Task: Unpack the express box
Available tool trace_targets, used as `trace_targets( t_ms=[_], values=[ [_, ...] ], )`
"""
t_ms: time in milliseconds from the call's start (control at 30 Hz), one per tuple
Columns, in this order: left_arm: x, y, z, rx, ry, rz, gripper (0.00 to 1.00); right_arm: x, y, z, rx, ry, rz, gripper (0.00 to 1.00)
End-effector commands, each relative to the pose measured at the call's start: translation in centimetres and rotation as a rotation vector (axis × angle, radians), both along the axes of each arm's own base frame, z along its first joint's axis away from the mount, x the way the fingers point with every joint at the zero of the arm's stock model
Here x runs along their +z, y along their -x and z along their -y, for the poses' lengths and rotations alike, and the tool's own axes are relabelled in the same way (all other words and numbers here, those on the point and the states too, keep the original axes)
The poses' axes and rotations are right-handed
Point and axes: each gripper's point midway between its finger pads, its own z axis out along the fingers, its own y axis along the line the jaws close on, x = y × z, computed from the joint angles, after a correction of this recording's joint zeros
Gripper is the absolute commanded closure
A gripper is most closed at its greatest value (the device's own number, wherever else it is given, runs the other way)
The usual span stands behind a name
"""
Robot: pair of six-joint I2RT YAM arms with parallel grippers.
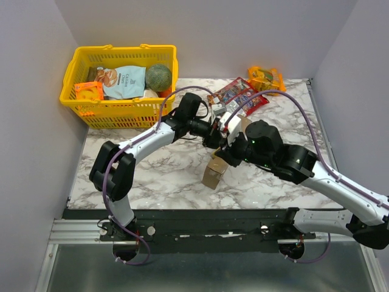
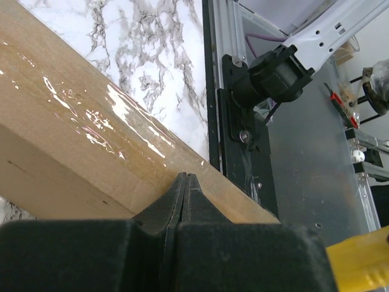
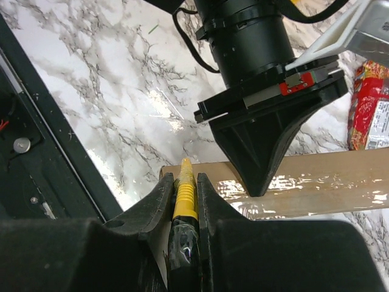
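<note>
- Left gripper [image 2: 185,177] of mine is shut on nothing, its tips pressed on the top of the express box [image 2: 73,140], which is tilted on edge.
- And your right gripper [image 3: 184,179]?
- Closed round a yellow tool [image 3: 184,196], tip just beside the box's end.

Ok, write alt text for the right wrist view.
The right arm's jaws clamp a yellow-and-black tool, its tip at one end of the tape-shiny express box. The left arm's jaws, closed, meet the box's taped face above a marble table; a red packet lies at right.
</note>
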Motion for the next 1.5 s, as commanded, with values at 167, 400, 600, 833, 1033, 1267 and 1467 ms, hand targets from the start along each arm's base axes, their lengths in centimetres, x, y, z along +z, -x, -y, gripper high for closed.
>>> trace_targets(
  t_ms=[167,400,600,833,1033,1267,1467],
  values=[
    [-8.7,-1.2,-1.2,0.151,-0.238,-0.081,0.99,-0.1,0.9,-1.0,-0.034,0.027,-0.035,1.00],
    [-9.2,-1.4,-1.1,0.153,-0.244,-0.086,0.99,-0.9,1.0,-1.3,-0.026,0.037,-0.054,1.00],
    [-9.2,-1.6,-0.8,0.154,-0.243,-0.090,0.99,-1.0,1.1,-1.6,-0.021,0.031,-0.069,1.00],
    [-9.6,-1.5,-0.9,0.155,-0.252,-0.096,0.99,-1.3,1.4,-2.2,0.006,0.029,-0.084,1.00],
    [-9.8,-1.5,-1.0,0.156,-0.254,-0.101,0.99,-1.3,1.6,-2.6,0.019,0.024,-0.095,1.00],
    [-9.9,-1.3,-1.1,0.156,-0.256,-0.106,0.99,-1.5,1.2,-2.7,0.011,0.032,-0.086,1.00],
    [-9.9,-1.3,-1.0,0.157,-0.254,-0.109,0.99,-2.3,0.7,-2.9,0.007,0.063,-0.066,1.00]
  ],
)
